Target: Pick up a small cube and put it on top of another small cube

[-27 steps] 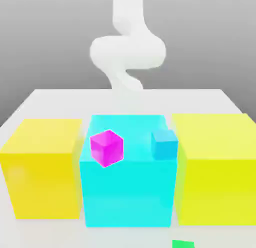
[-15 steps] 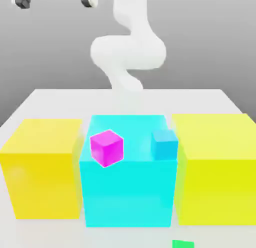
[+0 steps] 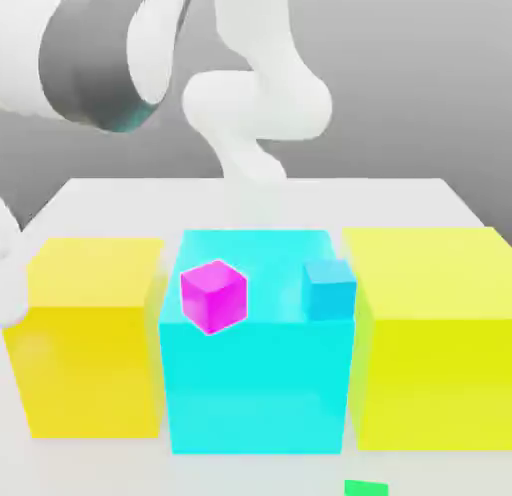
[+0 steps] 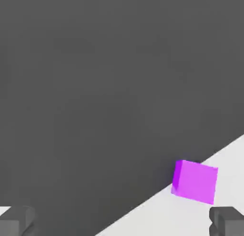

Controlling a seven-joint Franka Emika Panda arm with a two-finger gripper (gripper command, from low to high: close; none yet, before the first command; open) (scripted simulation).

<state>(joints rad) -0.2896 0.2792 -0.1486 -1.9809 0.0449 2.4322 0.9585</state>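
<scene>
My tool point(image 4: 122, 221) stands wide open, empty, its fingertips cropped. The magenta cube point(image 3: 213, 298) and blue cube point(image 3: 329, 291) seem to sit on the cyan block point(image 3: 257, 387); a green shape point(image 3: 366, 489) is cut off.

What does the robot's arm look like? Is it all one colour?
No, mostly white, with smooth, rounded, bendy-looking parts and a wide dark grey band around one thick part. The gripper has two dark grey, blocky fingertips.
</scene>
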